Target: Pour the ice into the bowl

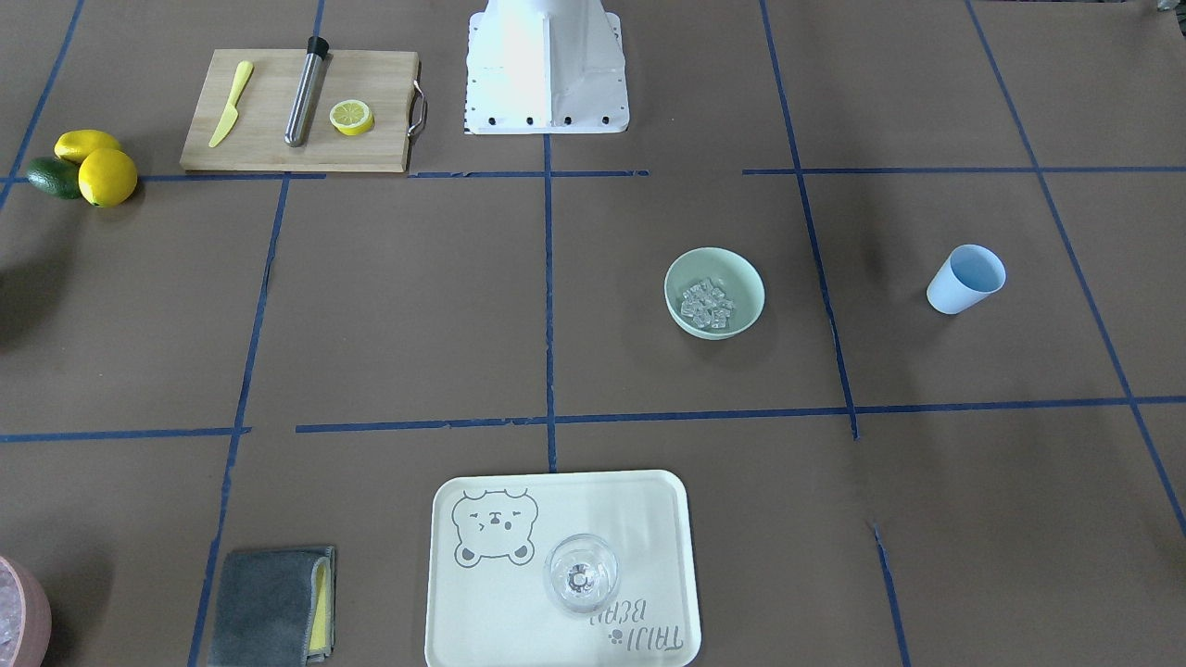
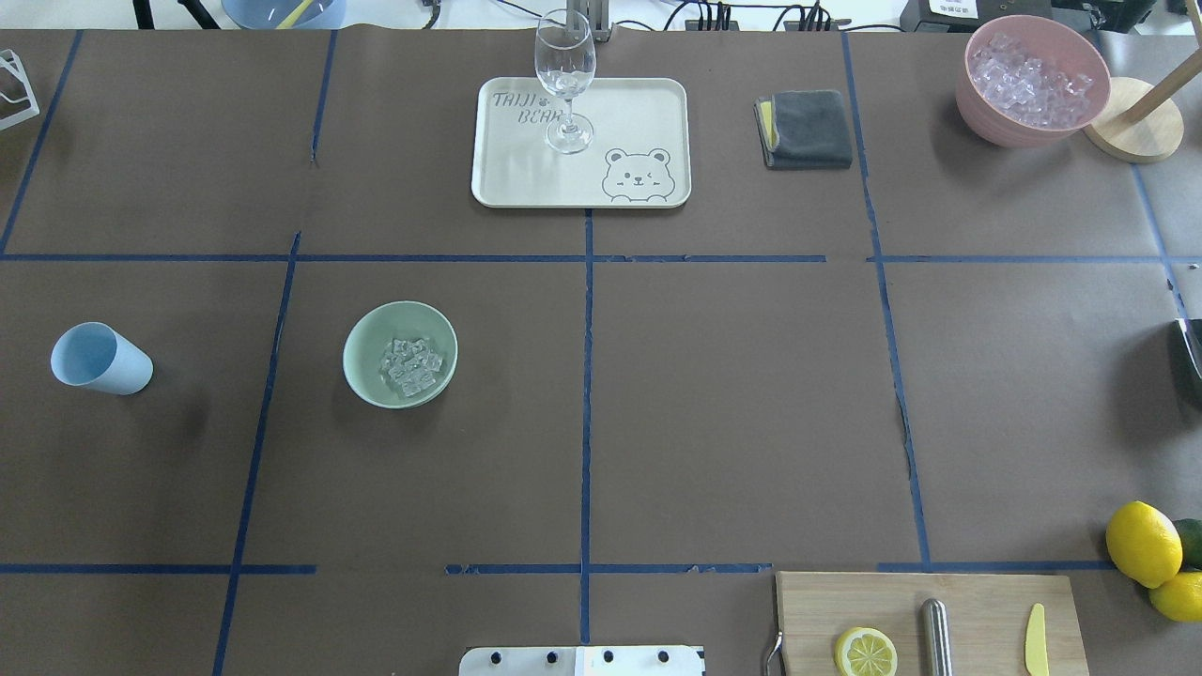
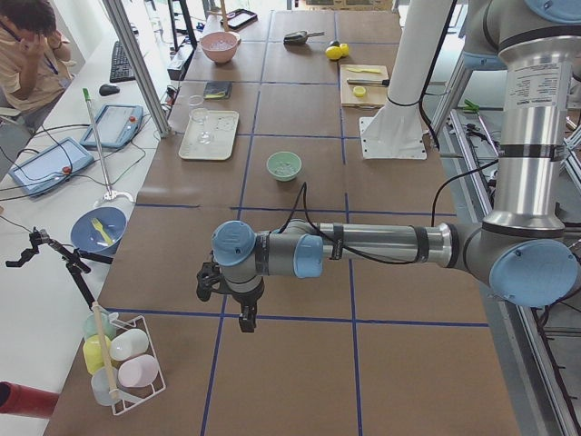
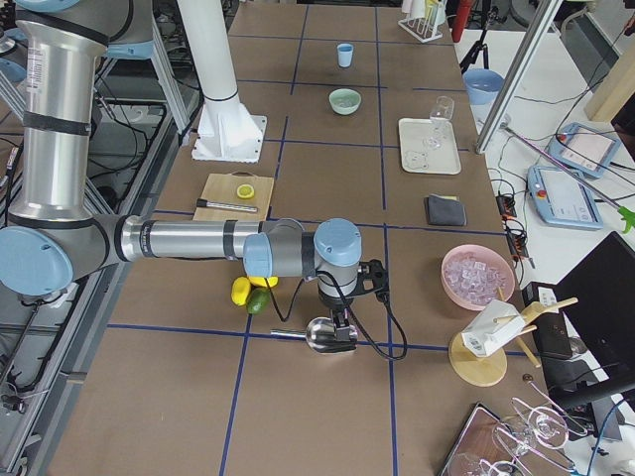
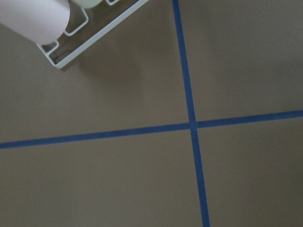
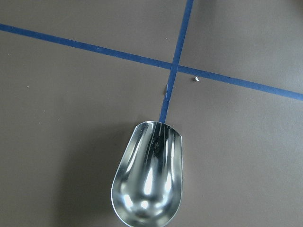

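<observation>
Ice (image 2: 409, 365) lies in green bowl (image 2: 362, 361), left of centre on surface (image 2: 732, 404). Left pincer (image 3: 243, 320) and right pincer (image 4: 342, 327) hang at opposite ends; can't tell if either is apart or together. Risk: a returning arm clips bowl, spills ice.

three bowls: the mint-green bowl (image 2: 368, 330), a pink bowl (image 2: 981, 99) and a blue bowl (image 3: 80, 227) off the table's edge. one light blue cup (image 2: 99, 359). one stemmed glass (image 2: 565, 66) on one tray (image 2: 648, 113). one folded grey cloth (image 2: 808, 127). one cutting board (image 1: 264, 139) carrying one yellow knife (image 1: 231, 103), one metal rod (image 1: 306, 91) and one lemon half (image 1: 352, 117). two whole lemons, a round lemon (image 1: 107, 176) and a longer lemon (image 1: 86, 144), with one dark green fruit (image 1: 53, 176). one metal scoop (image 6: 147, 182). the ice (image 1: 707, 305) in the mint-green bowl is one small heap, its cubes too small to count.
</observation>
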